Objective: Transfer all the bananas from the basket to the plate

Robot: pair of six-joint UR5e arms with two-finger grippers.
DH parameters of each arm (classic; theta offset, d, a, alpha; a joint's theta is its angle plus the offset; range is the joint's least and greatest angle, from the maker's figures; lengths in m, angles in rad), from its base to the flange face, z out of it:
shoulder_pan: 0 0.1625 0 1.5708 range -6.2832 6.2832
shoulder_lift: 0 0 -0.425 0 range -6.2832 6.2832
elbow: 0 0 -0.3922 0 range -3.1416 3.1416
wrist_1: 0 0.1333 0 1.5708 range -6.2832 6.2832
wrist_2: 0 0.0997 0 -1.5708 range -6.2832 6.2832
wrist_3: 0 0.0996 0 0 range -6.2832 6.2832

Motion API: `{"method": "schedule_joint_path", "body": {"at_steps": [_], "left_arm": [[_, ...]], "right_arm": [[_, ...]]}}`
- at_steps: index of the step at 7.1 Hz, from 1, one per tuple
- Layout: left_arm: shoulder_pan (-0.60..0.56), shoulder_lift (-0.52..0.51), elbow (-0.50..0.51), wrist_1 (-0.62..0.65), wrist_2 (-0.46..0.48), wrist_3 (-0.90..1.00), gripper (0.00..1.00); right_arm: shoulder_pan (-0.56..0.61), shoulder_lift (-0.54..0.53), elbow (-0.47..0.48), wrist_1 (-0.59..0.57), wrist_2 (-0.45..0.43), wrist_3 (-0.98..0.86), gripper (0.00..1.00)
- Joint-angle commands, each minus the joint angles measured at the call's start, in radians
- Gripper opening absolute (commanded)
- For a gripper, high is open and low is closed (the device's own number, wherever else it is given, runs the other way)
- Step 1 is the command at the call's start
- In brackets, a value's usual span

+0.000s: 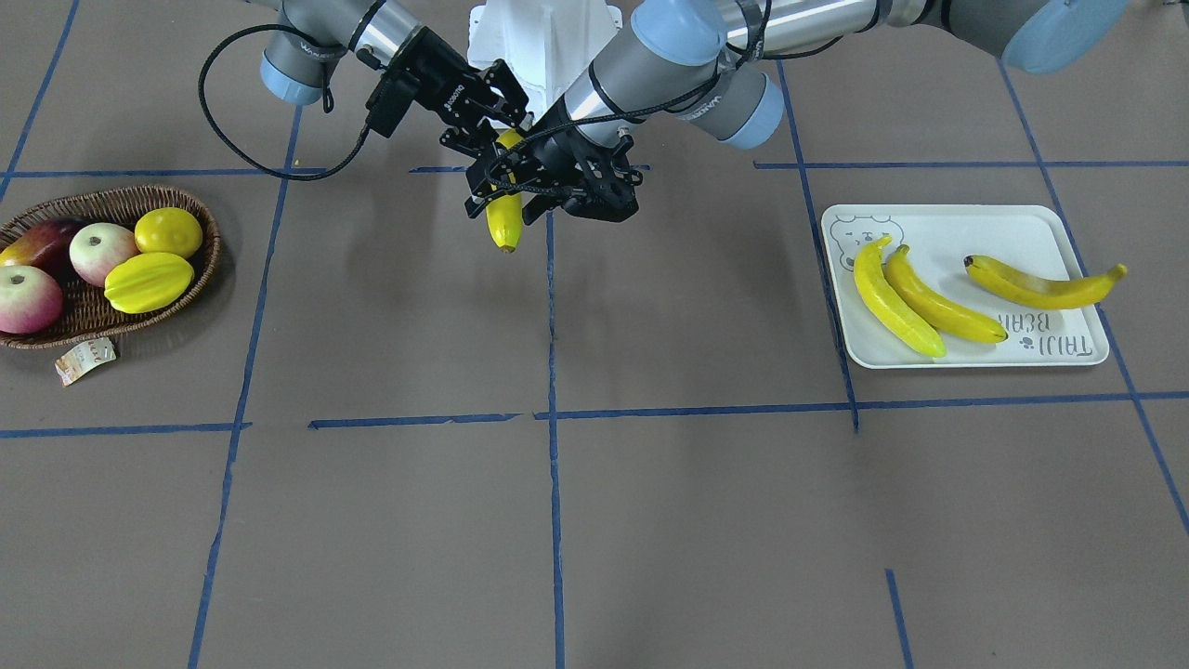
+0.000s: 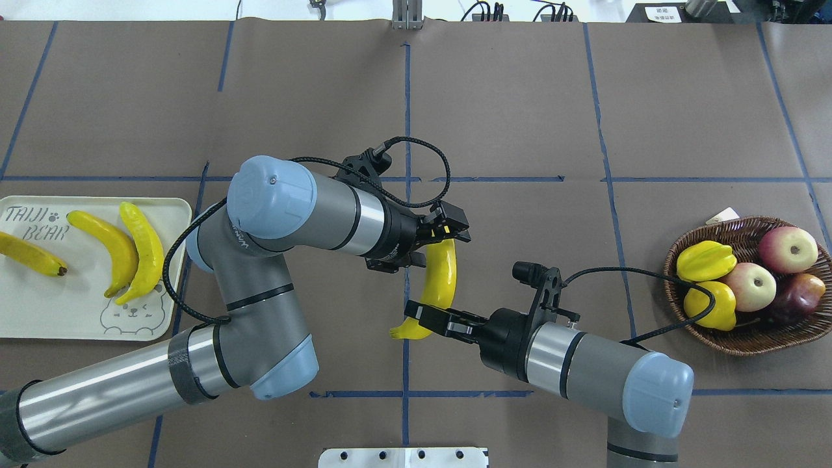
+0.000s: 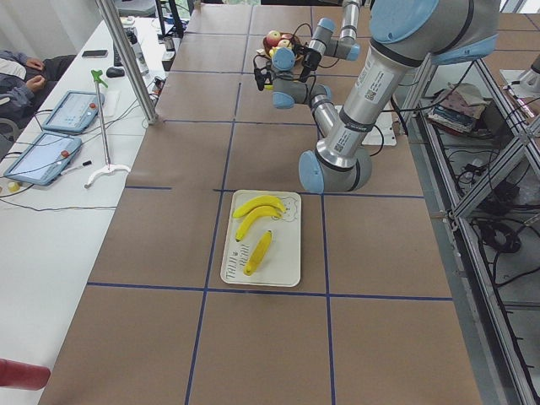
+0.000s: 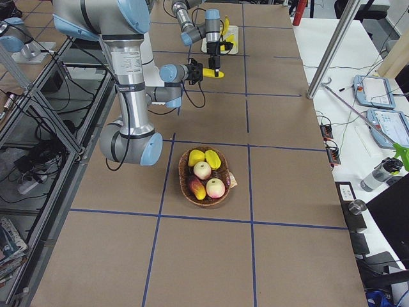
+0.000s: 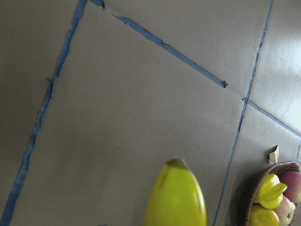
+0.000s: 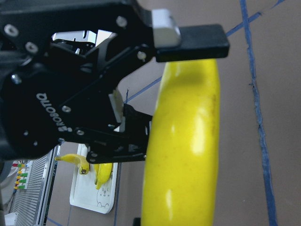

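Note:
One yellow banana (image 1: 504, 223) (image 2: 441, 273) hangs in the air over the table's centre, held at one end. My left gripper (image 2: 434, 246) (image 1: 509, 190) is closing on its blunt upper part. My right gripper (image 2: 426, 316) is shut on its stem end. The banana fills the right wrist view (image 6: 183, 155), and its tip shows in the left wrist view (image 5: 176, 197). Three bananas (image 1: 938, 302) lie on the cream plate (image 1: 966, 223) (image 2: 39, 312) on my left. The wicker basket (image 1: 111, 200) (image 2: 747, 344) on my right shows no banana.
The basket holds a lemon (image 1: 168, 231), a starfruit (image 1: 149, 282) and red apples (image 1: 28, 299). A paper tag (image 1: 85, 360) lies beside the rim. Blue tape lines cross the brown table. A side table with tablets (image 3: 63, 126) runs along the far edge.

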Motion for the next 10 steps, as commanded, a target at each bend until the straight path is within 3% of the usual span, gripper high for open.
{"method": "schedule_joint_path", "body": {"at_steps": [1,3,4,5,6,9,10], "left_arm": [[0.000,0.001,0.000,0.000,0.000,-0.003,0.46],[-0.002,0.001,-0.001,-0.002,0.000,-0.003,0.28],[-0.003,0.001,-0.006,0.000,0.000,-0.003,0.10],[-0.005,0.001,-0.009,0.000,0.000,-0.003,0.02],[-0.005,0.002,-0.009,0.000,0.000,-0.003,0.01],[-0.028,0.011,-0.009,0.000,-0.002,-0.003,0.00],[-0.044,0.015,-0.009,0.005,-0.002,-0.001,0.00]], "right_arm": [[-0.001,-0.001,-0.005,-0.003,-0.003,-0.002,0.10],[-0.001,0.000,-0.005,-0.003,-0.003,-0.002,0.10],[-0.001,0.000,-0.005,-0.003,-0.003,-0.003,0.21],[-0.001,0.002,-0.005,-0.006,-0.004,0.008,0.82],[0.000,0.005,-0.003,-0.006,-0.021,0.009,1.00],[0.023,0.005,0.003,-0.018,-0.015,0.008,1.00],[0.057,0.005,0.025,-0.115,0.026,0.006,1.00]]}}
